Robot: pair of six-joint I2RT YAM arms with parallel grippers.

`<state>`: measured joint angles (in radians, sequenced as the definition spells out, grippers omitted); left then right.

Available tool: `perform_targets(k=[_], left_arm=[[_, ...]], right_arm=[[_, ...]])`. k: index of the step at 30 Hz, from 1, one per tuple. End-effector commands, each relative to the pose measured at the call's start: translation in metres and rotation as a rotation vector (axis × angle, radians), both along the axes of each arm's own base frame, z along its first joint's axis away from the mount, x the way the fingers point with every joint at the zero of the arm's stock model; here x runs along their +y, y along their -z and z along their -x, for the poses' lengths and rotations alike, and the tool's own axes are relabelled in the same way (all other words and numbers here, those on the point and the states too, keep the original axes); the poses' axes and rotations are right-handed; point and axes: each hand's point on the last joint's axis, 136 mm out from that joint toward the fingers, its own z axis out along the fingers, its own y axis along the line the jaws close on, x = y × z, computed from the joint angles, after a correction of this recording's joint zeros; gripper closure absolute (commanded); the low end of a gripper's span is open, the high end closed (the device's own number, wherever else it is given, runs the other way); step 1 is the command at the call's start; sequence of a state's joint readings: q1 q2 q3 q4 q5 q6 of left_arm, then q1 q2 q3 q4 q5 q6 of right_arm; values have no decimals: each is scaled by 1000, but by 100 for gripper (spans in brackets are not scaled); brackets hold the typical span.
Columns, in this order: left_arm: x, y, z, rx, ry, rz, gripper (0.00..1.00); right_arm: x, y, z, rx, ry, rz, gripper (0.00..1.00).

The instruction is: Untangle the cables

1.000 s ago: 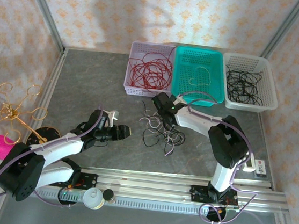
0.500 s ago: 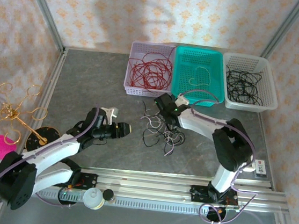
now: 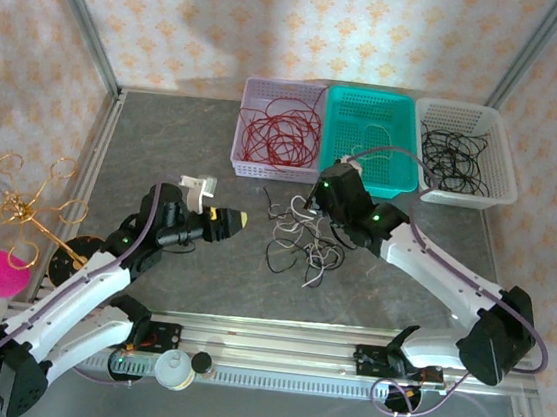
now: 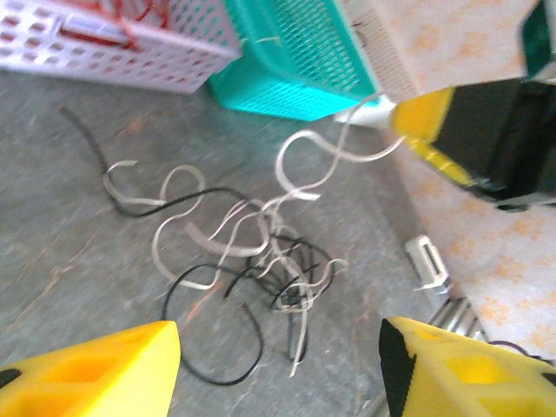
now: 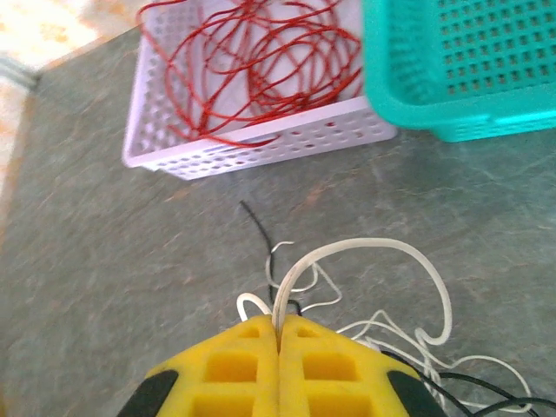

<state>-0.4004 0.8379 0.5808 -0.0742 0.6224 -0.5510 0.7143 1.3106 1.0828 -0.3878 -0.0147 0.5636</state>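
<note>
Pinching a thin white cable [image 5: 365, 246], the clenched right gripper [image 5: 280, 334] holds a loop above the knot of white and black cables [image 3: 305, 244] on the grey table [image 3: 165, 145], just in front of the teal plastic basket [image 3: 372, 92]. Sorting looks well advanced: red cables [image 3: 279, 133] fill the lilac basket [image 3: 283, 84] to its left, black cables [image 3: 452, 158] the white basket [image 3: 471, 108] to its right, and one pale strand [image 3: 368, 133] lies inside it, leaving this small knot. The left gripper [image 3: 232, 220] hangs spread and empty, in front and left of that basket.
</note>
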Motion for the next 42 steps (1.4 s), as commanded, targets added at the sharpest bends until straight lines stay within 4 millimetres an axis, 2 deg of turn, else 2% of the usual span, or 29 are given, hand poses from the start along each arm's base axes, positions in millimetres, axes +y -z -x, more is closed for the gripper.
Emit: perform_targets(k=[1,3,5,9,13,18,22,25,30,33,34,36,39,42], left_arm=[[-25,-51,6,-157,155,84,34],[-36,-72,2,-223,188,114,32],[-43,-81,-6,-262,188,109,30],[-56,-86,-34,-312,137,116,30],[-70,-100,-51,-390,103,158,30],[-86,-98,-64,-430,103,172,28],[-103,-94,-69,-430,128,153,29],[-96,-85,-83,-398,53,132,34],[-91,-92,-80,-412,27,183,39],[-90,-87,-84,-391,16,154,50],[-89,-84,-86,-383,7,137,51],[-89,-82,-89,-381,-1,122,51],[-90,-82,-89,-381,5,122,39],[-93,-79,-90,-372,18,128,35]], right_arm=[[15,-50,-2,-87,-132,-108,100],[21,-74,-5,-104,-172,-174,100],[26,-90,-8,-107,-210,-202,100],[23,-107,-15,-97,-225,-267,100],[22,-118,-20,-84,-255,-338,100],[37,-139,-17,-84,-348,-372,100],[40,-154,-10,-92,-382,-398,100],[39,-161,-1,-97,-404,-419,100],[38,-169,17,-86,-424,-508,100],[33,-172,23,-99,-406,-521,100],[31,-174,24,-103,-402,-526,100],[31,-178,29,-106,-405,-553,100],[30,-184,33,-103,-403,-586,100],[28,-191,35,-112,-400,-594,100]])
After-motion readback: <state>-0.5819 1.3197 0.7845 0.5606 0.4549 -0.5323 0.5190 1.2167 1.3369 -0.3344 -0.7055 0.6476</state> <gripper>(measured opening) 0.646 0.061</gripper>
